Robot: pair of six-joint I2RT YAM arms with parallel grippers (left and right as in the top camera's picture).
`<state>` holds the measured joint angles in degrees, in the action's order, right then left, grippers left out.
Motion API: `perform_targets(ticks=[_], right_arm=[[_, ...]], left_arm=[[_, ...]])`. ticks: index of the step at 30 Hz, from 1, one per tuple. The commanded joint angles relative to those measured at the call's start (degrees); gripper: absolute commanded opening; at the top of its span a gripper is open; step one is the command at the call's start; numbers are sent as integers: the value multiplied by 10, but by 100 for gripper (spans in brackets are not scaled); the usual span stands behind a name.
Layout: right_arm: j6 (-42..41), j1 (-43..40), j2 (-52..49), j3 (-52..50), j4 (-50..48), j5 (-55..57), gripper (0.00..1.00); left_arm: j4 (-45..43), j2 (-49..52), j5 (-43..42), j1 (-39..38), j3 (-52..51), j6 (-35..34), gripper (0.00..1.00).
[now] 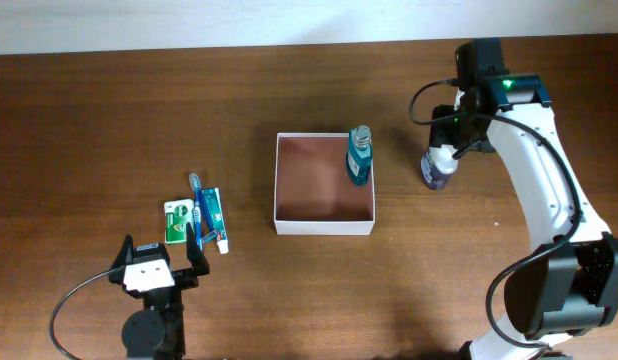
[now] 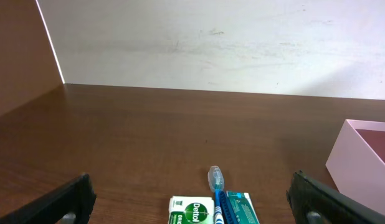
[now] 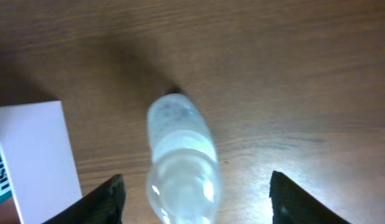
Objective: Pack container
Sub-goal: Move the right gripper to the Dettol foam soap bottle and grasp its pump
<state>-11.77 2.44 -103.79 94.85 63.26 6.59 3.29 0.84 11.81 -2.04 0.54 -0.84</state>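
The container [image 1: 324,227], a square white-walled box with a reddish-brown inside, sits mid-table. A teal bottle [image 1: 359,157] stands in its far right corner. A purple bottle with a pale cap [image 1: 435,172] stands on the table to the right of the container. My right gripper [image 1: 446,150] is open above it. In the right wrist view the bottle's cap [image 3: 180,162] lies between the spread fingers [image 3: 195,202], apart from both. My left gripper [image 1: 169,262] is open and empty, just in front of a green soap box [image 2: 191,211], a blue toothbrush [image 2: 216,186] and a teal toothpaste box [image 2: 241,208].
The soap box [image 1: 176,221], toothbrush [image 1: 197,198] and toothpaste box [image 1: 213,216] lie side by side left of the container. The container's pale wall shows at the right of the left wrist view [image 2: 361,155] and at the left of the right wrist view [image 3: 37,155].
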Motion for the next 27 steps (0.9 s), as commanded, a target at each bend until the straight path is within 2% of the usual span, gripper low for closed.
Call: perform_targets(ticks=[1, 4, 11, 15, 16, 18, 19, 24, 27], right_arm=[[29, -2, 2, -17, -14, -38, 61], [43, -2, 1, -17, -14, -35, 49], [45, -2, 1, -17, -12, -34, 32], [45, -2, 1, -17, -11, -34, 32], [45, -2, 1, -17, -11, -34, 38], [45, -2, 1, -17, -10, -34, 57], [45, -2, 1, -18, -10, -34, 58], [45, -2, 1, -32, -23, -34, 57], [45, -2, 1, -37, -27, -34, 40]], left_arm=[[4, -5, -4, 3, 0, 11, 100], [4, -5, -4, 3, 0, 11, 100], [4, -5, -4, 3, 0, 11, 100], [4, -5, -4, 3, 0, 11, 100], [4, -5, -4, 3, 0, 11, 100], [4, -5, -4, 3, 0, 11, 100], [4, -5, -4, 3, 0, 11, 100], [4, -5, -4, 3, 0, 11, 100], [4, -5, -4, 3, 0, 11, 100]])
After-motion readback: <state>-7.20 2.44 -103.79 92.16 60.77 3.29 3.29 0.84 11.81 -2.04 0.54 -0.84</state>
